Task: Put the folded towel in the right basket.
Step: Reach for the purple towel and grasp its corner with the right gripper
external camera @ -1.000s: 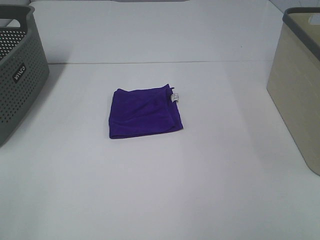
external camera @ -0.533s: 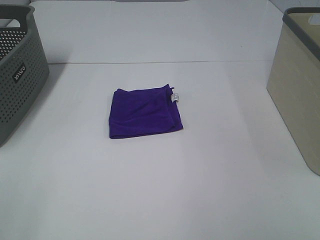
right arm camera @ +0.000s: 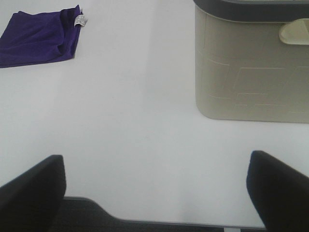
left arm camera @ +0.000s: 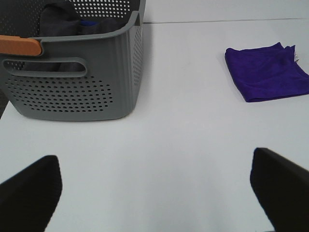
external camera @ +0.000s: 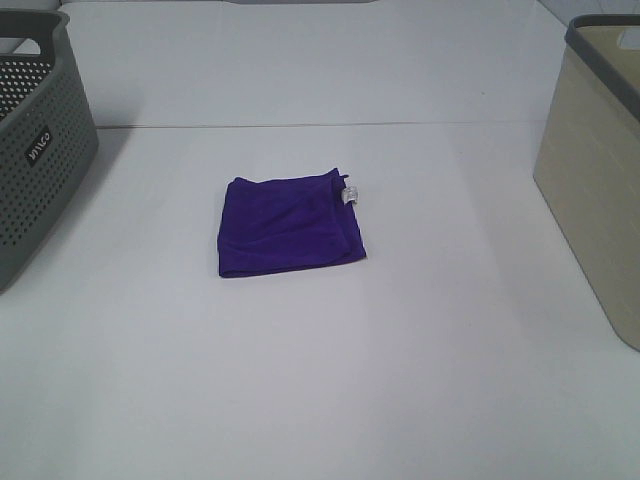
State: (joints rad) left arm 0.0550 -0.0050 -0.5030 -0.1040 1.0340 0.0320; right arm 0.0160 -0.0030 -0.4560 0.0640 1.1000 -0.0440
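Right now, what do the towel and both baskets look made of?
The towel looks like soft purple fabric, matte and slightly plush, maybe microfibre: wrinkles, folded edges, a sewn white tag. The left basket looks like grey moulded plastic, matte, walls perforated. The right basket looks like rigid beige plastic with faint panel lines and a dark grey rim.
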